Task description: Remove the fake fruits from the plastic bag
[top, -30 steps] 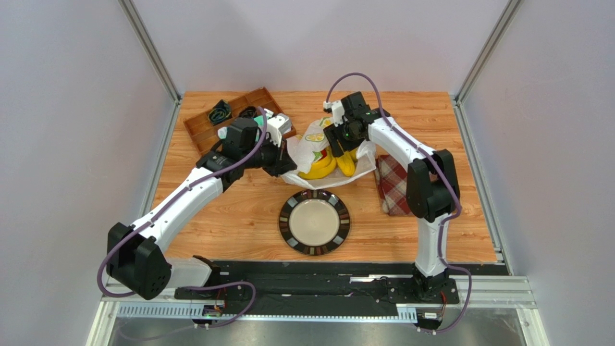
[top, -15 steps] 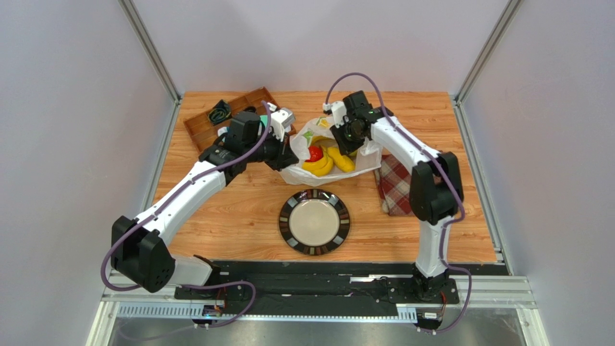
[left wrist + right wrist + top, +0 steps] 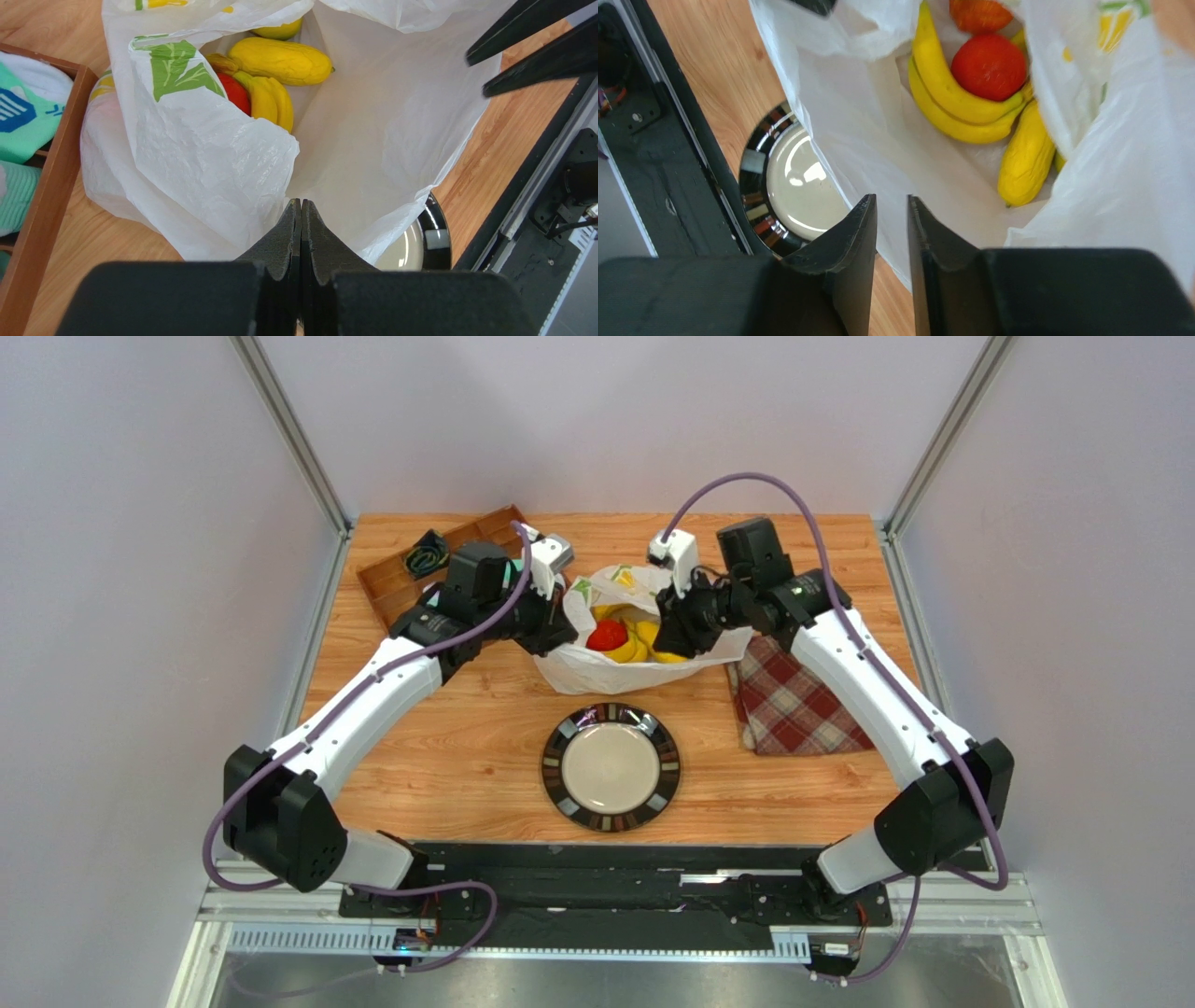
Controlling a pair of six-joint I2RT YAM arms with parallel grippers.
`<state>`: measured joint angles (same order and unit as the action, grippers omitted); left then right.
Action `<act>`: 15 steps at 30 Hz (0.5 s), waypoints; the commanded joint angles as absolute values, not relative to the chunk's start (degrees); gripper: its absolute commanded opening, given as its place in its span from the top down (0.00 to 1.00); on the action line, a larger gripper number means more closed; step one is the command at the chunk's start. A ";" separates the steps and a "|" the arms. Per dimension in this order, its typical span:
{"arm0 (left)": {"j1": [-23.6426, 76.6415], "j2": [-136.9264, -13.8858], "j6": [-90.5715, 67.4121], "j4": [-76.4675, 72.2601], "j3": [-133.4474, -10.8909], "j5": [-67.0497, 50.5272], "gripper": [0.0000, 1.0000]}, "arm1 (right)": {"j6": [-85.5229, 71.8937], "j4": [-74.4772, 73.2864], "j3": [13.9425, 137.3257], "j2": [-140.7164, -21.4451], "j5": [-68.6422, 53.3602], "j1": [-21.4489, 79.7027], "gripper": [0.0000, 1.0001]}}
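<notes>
The white plastic bag [image 3: 589, 669] lies open at the back middle of the table. Inside it are yellow bananas [image 3: 948, 91], a red fruit [image 3: 989, 66], a bumpy yellow fruit [image 3: 1025, 157] and part of an orange-red one [image 3: 980, 14]. My left gripper [image 3: 556, 623] is shut on the bag's left rim [image 3: 210, 161], its jaws [image 3: 300, 204] pressed together. My right gripper [image 3: 673, 633] hovers at the bag's right rim, jaws [image 3: 892, 203] a narrow gap apart and holding nothing. The bananas [image 3: 270, 98] and red fruit [image 3: 235, 91] also show in the left wrist view.
A dark-rimmed plate [image 3: 612, 767] sits in front of the bag. A red plaid cloth [image 3: 793, 707] lies to the right. A wooden tray [image 3: 435, 560] with small items stands at the back left, close behind my left gripper.
My right gripper narrowed its jaws, and the arm swung out to the right and rose beside the right rim. The bag sagged open, showing the red fruit.
</notes>
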<state>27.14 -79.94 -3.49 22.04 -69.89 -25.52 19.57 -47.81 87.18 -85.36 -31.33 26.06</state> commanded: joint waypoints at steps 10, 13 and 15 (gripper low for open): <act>26.72 -74.28 -3.34 24.96 -62.06 -21.62 1.00 | 20.92 -43.24 67.19 -85.45 -9.41 39.27 0.64; 26.72 -73.48 -3.78 25.05 -59.77 -21.80 1.00 | 20.92 -43.59 67.84 -85.16 -6.44 39.55 0.62; 26.72 -73.56 -5.36 26.71 -60.38 -20.13 1.00 | 22.14 -43.42 73.72 -87.87 -3.62 38.50 0.61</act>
<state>26.89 -76.38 -3.70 25.50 -59.90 -22.57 19.81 -45.76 66.48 -88.49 -10.79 40.32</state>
